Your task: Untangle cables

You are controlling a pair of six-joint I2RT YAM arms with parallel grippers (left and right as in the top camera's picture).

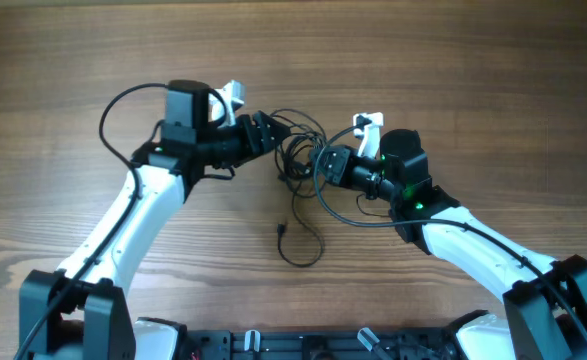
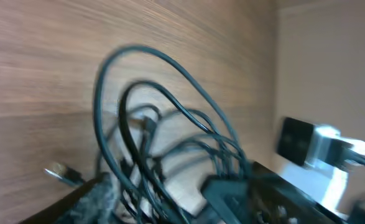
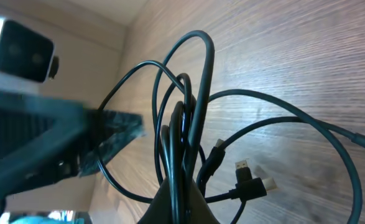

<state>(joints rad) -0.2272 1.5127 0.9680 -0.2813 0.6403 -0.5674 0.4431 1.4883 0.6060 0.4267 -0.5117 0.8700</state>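
The thin black cables (image 1: 298, 150) lie in a tangle of loops at the table's middle, between my two grippers. One strand runs down to a loose loop (image 1: 303, 255) ending in a small plug (image 1: 281, 230). My left gripper (image 1: 270, 132) is at the tangle's left side. In the left wrist view its fingers (image 2: 163, 202) stand apart with several cable strands (image 2: 170, 118) passing between them. My right gripper (image 1: 325, 165) is at the tangle's right side. In the right wrist view it (image 3: 181, 202) is shut on a bundle of strands (image 3: 194, 93). Silvery plug ends (image 3: 257, 177) lie beside it.
The wooden table (image 1: 473, 80) spreads all around. The thicker black arm wires arc near each wrist (image 1: 113, 110). My left gripper's finger (image 3: 110, 130) shows close to the bundle in the right wrist view. A small plug (image 2: 58, 169) lies on the wood.
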